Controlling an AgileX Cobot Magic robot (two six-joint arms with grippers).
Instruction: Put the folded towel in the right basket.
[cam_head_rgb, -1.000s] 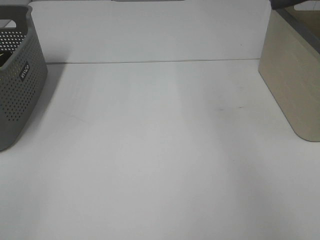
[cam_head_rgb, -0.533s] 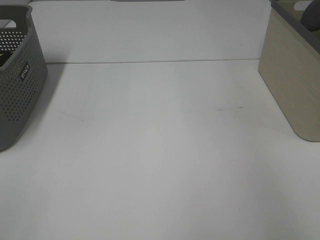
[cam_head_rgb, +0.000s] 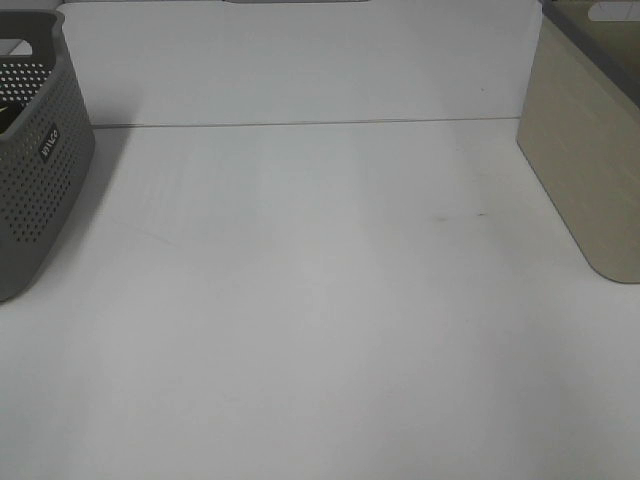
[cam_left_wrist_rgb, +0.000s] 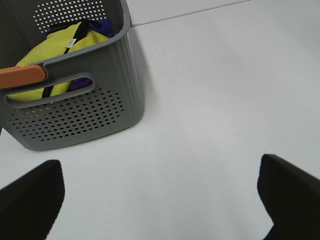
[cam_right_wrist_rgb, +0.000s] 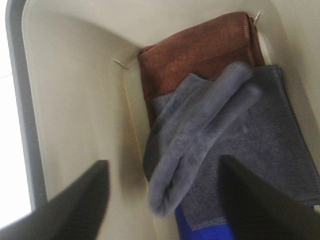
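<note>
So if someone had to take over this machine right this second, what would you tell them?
Left gripper: open, empty, over the table beside the grey basket, which holds a yellow cloth.
Right gripper: open, empty, above the inside of the beige basket, the right one.
Towel: a grey towel lies in that basket, partly over a brown towel. Part of it is bunched and blurred, so it may not be settled.
Done: the towel appears to be in the right basket.
Left: confirm it rests there, then lift the right arm clear.
</note>
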